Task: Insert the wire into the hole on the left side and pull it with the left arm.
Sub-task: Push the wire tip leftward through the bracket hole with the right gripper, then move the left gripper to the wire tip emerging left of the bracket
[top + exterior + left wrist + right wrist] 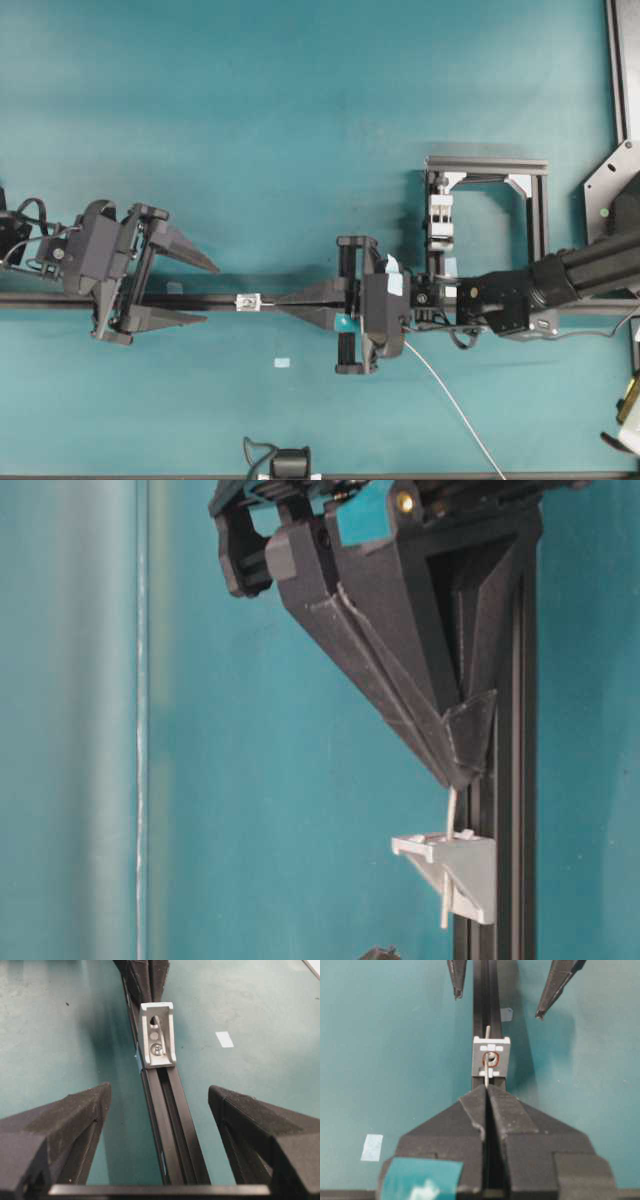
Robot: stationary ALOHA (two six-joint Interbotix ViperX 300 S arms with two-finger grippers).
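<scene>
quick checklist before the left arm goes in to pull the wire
1. Wire threaded through the hole: ok, its tip pokes out the far side of the bracket.
2. Right hand shut on the wire: ok.
3. Left hand open: ok, fingers spread either side of the rail.
4. Left hand lined up with the bracket: ok.
5. Enough wire protruding to pinch: cannot tell.

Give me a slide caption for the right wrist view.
Right gripper feeds the wire through the hole.
</scene>
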